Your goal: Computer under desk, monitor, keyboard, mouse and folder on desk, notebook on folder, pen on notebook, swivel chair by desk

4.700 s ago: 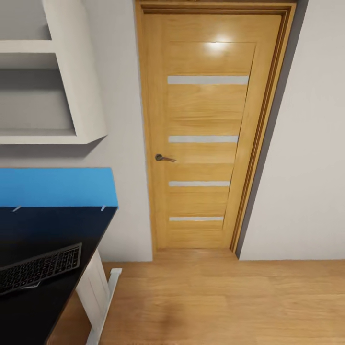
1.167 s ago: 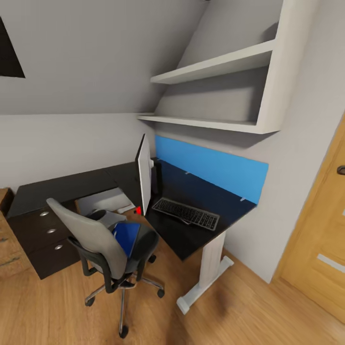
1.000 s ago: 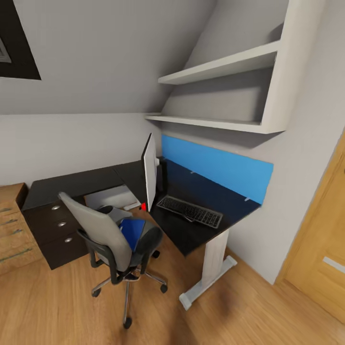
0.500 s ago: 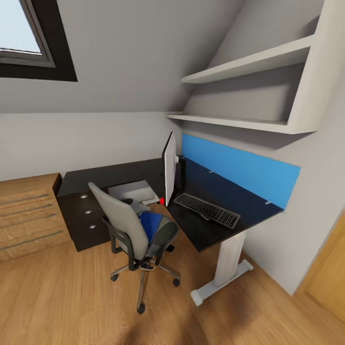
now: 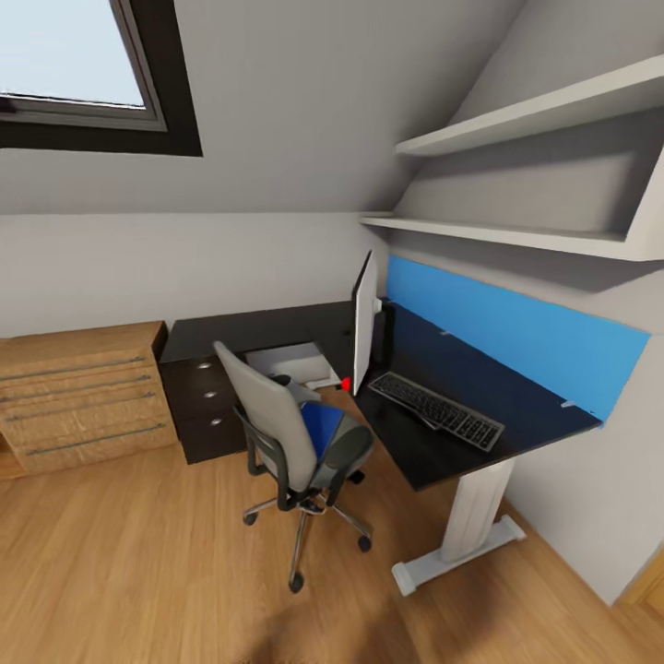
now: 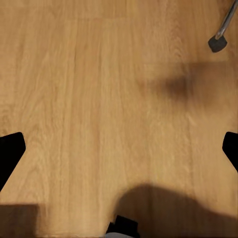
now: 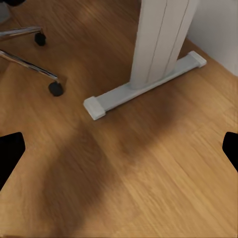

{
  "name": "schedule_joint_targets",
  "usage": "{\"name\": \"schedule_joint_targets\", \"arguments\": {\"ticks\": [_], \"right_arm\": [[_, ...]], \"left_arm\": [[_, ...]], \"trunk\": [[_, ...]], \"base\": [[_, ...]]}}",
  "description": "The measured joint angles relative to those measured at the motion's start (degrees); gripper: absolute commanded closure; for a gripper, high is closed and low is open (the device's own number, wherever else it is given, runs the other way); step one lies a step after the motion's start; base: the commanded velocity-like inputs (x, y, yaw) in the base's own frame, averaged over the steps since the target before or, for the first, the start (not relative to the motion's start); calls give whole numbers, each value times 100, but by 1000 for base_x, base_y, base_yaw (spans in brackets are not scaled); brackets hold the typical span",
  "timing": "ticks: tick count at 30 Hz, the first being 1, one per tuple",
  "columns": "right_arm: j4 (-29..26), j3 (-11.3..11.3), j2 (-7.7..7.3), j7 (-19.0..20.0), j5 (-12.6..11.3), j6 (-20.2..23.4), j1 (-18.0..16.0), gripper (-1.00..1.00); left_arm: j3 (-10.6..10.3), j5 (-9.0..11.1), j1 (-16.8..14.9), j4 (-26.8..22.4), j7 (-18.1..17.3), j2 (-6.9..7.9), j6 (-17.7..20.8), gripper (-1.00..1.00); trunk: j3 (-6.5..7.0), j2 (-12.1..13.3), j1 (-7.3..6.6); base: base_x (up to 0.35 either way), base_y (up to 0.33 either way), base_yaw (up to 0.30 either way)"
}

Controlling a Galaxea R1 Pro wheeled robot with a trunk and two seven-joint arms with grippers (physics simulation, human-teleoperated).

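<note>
The black-topped desk with its blue back panel stands in the room's corner. On it the monitor stands edge-on, and the keyboard lies to its right. The grey swivel chair stands in front of the desk with the blue folder on its seat. Behind the chair, under the desk, sits the pale computer. Mouse, notebook and pen are out of view. My left gripper hangs open over bare floor. My right gripper hangs open near the desk's white leg.
A dark three-drawer cabinet and a light-wood cabinet line the back wall left of the chair. White shelves hang above the desk. Chair casters stand close to the desk's foot. Wood floor lies in front of me.
The head view has swung left from the door to the desk corner, so the skylight and wood cabinet come into view. The desk, chair and folder have not moved.
</note>
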Motion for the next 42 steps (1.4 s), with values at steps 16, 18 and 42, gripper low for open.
{"name": "schedule_joint_targets", "arguments": {"ticks": [16, 18, 42], "right_arm": [[-3, 61, -8, 4, -1, 1, 0, -100], [-5, 62, -8, 6, -1, 1, 0, -100], [-3, 63, -23, 10, -1, 0, 1, -100]], "left_arm": [[17, 5, 0, -21, 29, -8, -66, -100], [20, 9, -1, -27, 39, -13, -71, -100], [32, 31, -3, -43, 78, -26, -22, -100]], "trunk": [[-65, 0, 0], [-75, 0, 0], [-558, -921, 504]], "base": [[-8, -169, 236], [-2, -10, 140], [0, -1, 70]]}}
